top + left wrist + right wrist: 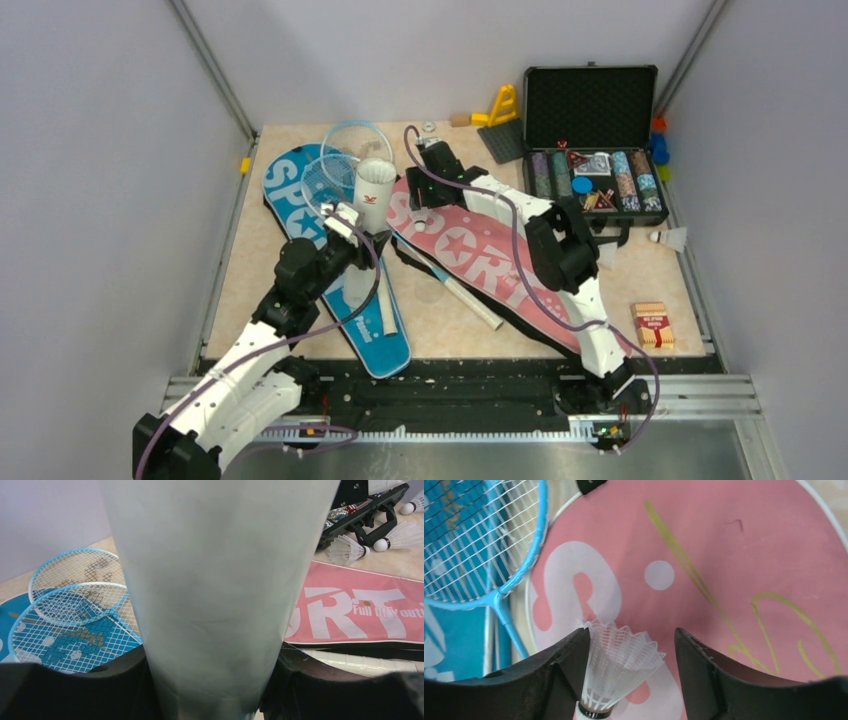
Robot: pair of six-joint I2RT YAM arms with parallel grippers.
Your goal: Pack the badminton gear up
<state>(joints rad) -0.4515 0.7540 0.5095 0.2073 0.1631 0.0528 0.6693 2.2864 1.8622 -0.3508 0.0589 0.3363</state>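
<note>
My left gripper [365, 228] is shut on the white tube [375, 185] and holds it upright with its open end up; the tube fills the left wrist view [215, 570]. My right gripper [425, 190] is low over the "S" end of the pink cover [490, 260]. Its jaws stand open around a white shuttlecock [619, 665], which leans on the left finger, a gap away from the right finger. Two light-blue rackets [340, 160] overlap on the blue cover [380, 340]. More shuttlecocks [345, 547] lie by the case.
An open black case of poker chips [590, 130] stands at the back right, with a yellow toy [503, 105] beside it. A shuttlecock [668, 238] lies at the right edge. A small card box [652, 325] sits front right. White racket handles [465, 300] lie on the blue cover and beside the pink one.
</note>
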